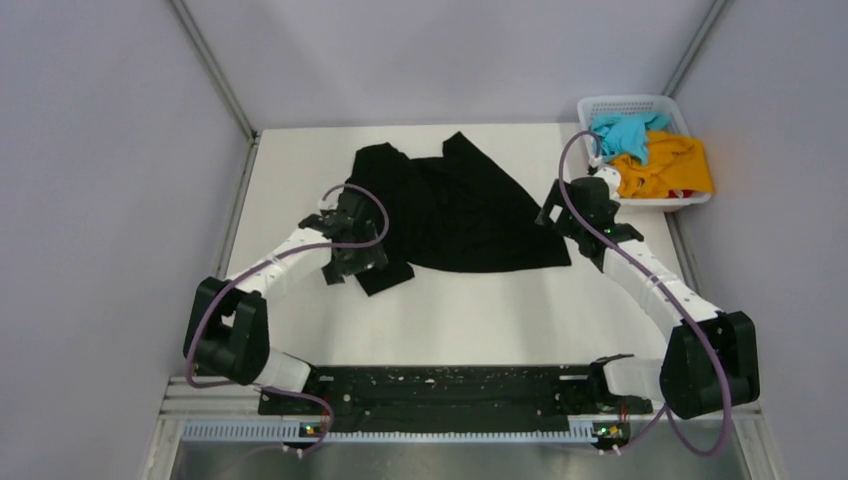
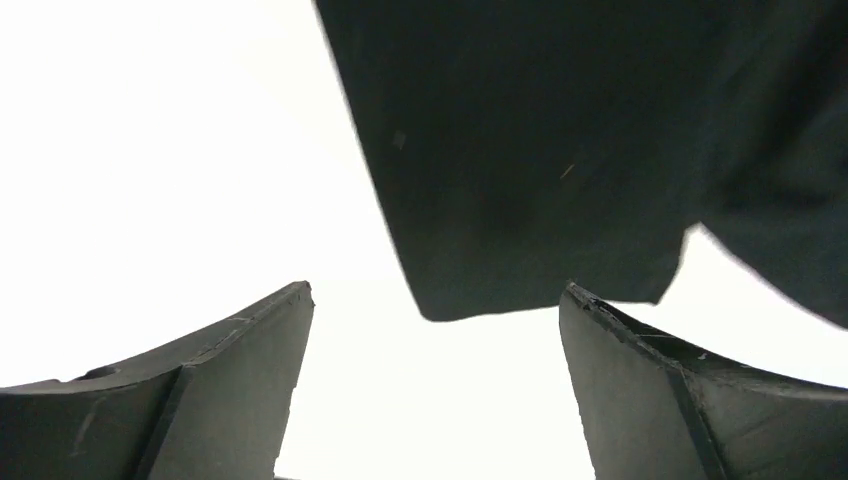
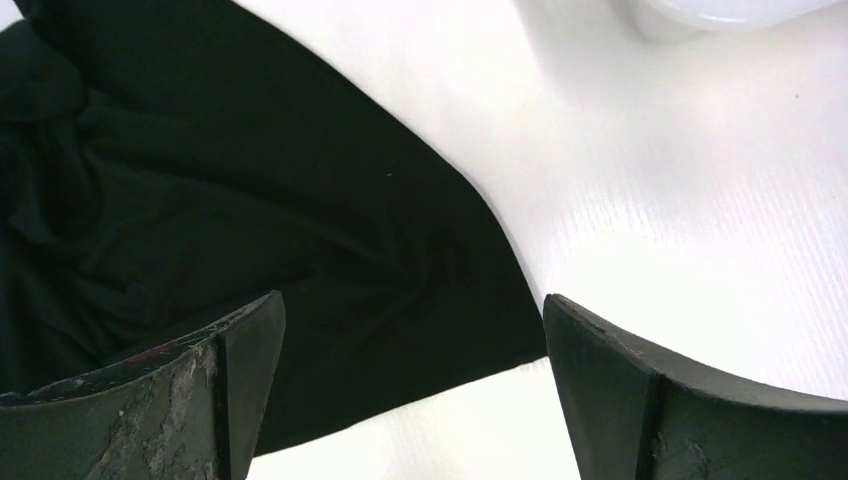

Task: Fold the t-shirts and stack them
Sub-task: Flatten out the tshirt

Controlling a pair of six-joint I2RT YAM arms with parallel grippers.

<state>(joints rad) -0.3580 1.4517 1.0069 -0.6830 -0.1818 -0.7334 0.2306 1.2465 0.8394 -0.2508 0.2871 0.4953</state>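
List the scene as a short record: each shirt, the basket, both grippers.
black shirt: spread out, rumpled, unfolded on the table
blue shirt: crumpled in the basket
orange shirt: crumpled in the basket, beside the blue shirt
basket: at the table's far right corner
left gripper: open, holding nothing, at the black shirt's left edge
right gripper: open, holding nothing, at the black shirt's right edge
shirts folded: none

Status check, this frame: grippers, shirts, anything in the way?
Both open, empty: left gripper, right gripper. Unfolded on table: black t-shirt; in basket: turquoise t-shirt, orange t-shirt. Nothing blocking.
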